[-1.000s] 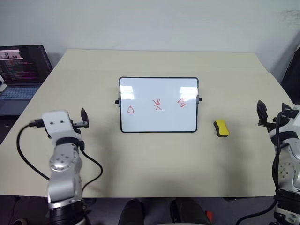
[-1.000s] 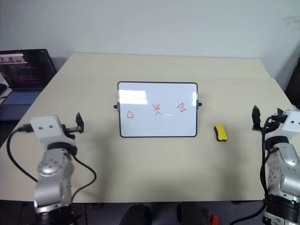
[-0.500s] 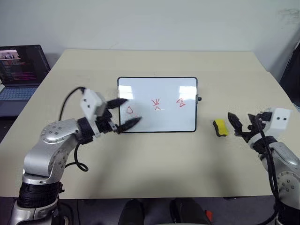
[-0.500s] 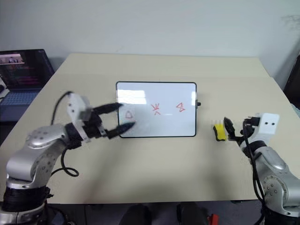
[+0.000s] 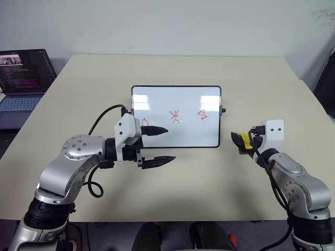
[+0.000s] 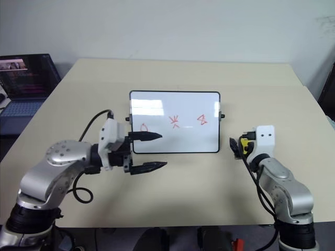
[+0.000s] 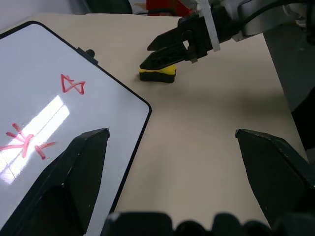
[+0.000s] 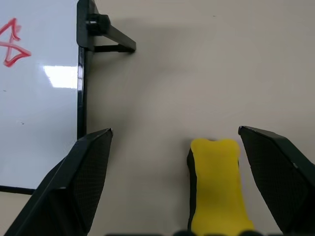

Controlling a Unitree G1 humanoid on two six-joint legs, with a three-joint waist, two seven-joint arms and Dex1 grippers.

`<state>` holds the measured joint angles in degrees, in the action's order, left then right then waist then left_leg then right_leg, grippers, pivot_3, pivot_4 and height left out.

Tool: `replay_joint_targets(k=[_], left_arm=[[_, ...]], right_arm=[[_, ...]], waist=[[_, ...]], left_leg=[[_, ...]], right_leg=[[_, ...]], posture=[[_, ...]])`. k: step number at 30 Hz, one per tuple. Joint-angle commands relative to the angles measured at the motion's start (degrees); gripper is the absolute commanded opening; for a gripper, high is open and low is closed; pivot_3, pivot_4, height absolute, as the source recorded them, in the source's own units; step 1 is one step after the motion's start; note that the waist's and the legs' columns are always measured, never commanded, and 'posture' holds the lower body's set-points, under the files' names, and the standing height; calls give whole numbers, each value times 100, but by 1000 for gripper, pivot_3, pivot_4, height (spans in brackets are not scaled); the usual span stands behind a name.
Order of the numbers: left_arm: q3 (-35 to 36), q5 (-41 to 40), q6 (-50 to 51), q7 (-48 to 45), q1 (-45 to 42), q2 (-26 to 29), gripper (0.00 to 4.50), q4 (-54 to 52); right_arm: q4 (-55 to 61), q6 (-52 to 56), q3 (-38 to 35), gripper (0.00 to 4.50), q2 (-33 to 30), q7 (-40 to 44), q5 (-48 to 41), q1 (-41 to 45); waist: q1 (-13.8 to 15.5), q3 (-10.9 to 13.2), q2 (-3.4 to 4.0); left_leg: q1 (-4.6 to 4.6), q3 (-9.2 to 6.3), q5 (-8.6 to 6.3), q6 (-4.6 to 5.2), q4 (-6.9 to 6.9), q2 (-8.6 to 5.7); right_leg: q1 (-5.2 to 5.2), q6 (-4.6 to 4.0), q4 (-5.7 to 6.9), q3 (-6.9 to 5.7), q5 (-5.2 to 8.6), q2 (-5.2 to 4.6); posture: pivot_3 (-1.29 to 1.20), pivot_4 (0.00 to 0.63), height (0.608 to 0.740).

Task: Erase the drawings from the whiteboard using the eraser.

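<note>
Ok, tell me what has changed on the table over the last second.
Both arms swung in from the table's sides. The left gripper now sits at the whiteboard's near left corner, fingers open and pointing across it. The right gripper came up to the eraser, open fingers either side of it, not yet closed. The eraser, whiteboard and three red drawings stayed put; nothing is erased.

1. No word, number or brand can be read anywhere here.
2. The whiteboard [image 5: 176,116] carries only the drawings [image 5: 175,116]: three red marker sketches, none of them a letter or a figure.
3. The laptop [image 5: 23,78] at the left shows rows of coloured lines on a dark screen, too small to read.
4. The eraser [image 8: 216,189] has a plain yellow top, with no label on it.
</note>
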<state>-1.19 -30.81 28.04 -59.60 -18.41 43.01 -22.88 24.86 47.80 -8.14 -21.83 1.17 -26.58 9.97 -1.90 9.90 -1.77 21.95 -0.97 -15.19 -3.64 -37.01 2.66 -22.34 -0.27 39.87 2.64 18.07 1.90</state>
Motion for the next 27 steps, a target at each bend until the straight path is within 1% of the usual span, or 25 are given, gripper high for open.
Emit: replay_joint_targets(k=[1, 9, 15, 16, 27], left_arm=[[63, 25, -89, -1, -42, 57, 4500, -182], [145, 33, -54, 46, 72, 91, 4500, -241], [177, 74, -105, 83, 142, 87, 4500, -232], [186, 87, -119, 104, 188, 76, 4500, -237], [280, 117, -116, 263, 586, 91, 4500, -408]], right_arm=[[-308, -361, -1, 4469, 79, 68, 284, 127], [-927, -745, -74, 4469, 234, 211, 611, 248], [-1088, -818, -150, 4469, 245, 296, 722, 240], [-1137, -826, -164, 4309, 234, 304, 748, 239], [-1383, -868, -186, 4309, 262, 426, 928, 301]], waist=[[-1, 0, 0], [-2, 0, 0], [1, 0, 1], [1, 0, 1], [-2, 0, 1]], left_leg=[[0, 0, 0, 0, 0, 0], [-1, 1, 0, 0, 0, 0], [-1, 1, 0, 0, 0, 0], [-1, 0, 0, 0, 0, 0], [-3, -3, 0, 0, 0, 1]], right_leg=[[0, 0, 0, 0, 0, 0], [0, -3, 1, 0, -1, 0], [0, -4, 1, 1, -2, 0], [0, -4, 1, 2, -2, 0], [0, -6, 2, 3, -3, 0]], posture=[[0, 150, 740], [0, 150, 740], [0, 150, 740], [0, 150, 740], [0, 150, 740]])
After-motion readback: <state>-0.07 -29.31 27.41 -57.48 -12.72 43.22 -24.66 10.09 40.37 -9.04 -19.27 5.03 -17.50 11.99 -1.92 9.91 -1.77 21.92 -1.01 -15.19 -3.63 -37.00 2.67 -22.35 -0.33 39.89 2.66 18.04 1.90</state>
